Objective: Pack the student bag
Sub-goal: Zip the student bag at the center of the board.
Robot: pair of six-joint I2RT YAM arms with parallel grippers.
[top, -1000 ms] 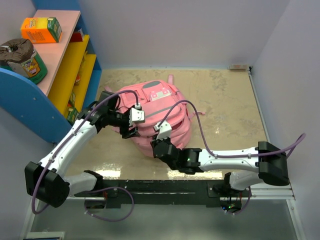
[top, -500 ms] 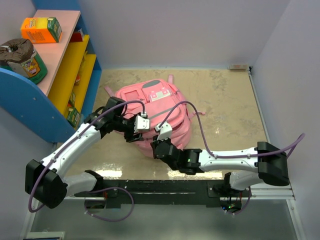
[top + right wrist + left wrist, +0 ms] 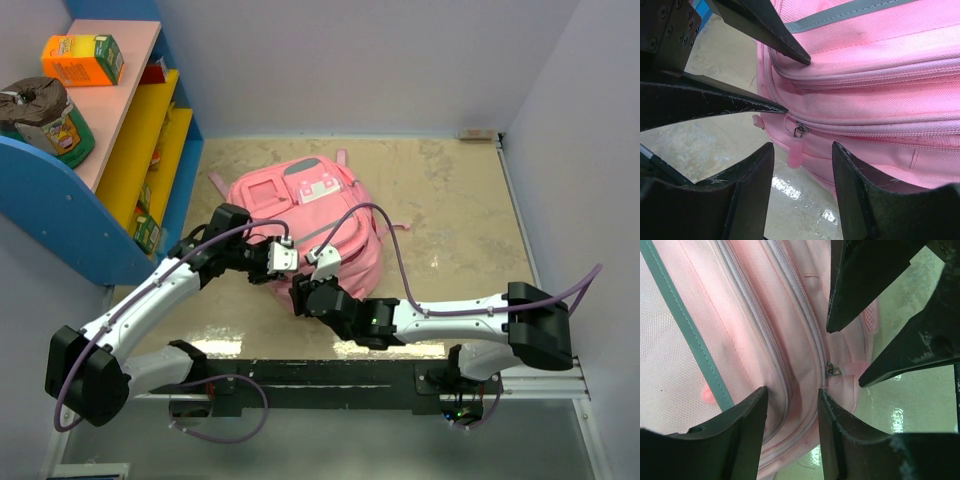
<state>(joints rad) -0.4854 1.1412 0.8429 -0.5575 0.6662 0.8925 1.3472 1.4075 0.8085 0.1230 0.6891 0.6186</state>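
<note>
The student bag [image 3: 305, 205] lies flat on the table, a pink backpack with a grey top patch; its zipped seams fill both wrist views. My left gripper [image 3: 270, 270] is at the bag's near-left edge, open, its fingertips [image 3: 762, 392] straddling a zip line on the fabric [image 3: 740, 330]. My right gripper [image 3: 300, 293] meets it from the near side, open. A pink zip pull [image 3: 795, 153] hangs free from its metal slider [image 3: 800, 131] between my right gripper [image 3: 802, 147] fingers. The left gripper's dark fingers [image 3: 765, 27] show close above it.
A blue and yellow shelf unit [image 3: 150, 150] stands along the left side, with an orange box [image 3: 82, 58] and a round tin [image 3: 40, 115] on top. Walls close the back and right. A small flat object [image 3: 478, 134] lies at the back right corner.
My right gripper has opened and let go of the zip pull. The left gripper has moved right and nearer along the bag's edge, its jaws narrowing, until both grippers almost touch.
</note>
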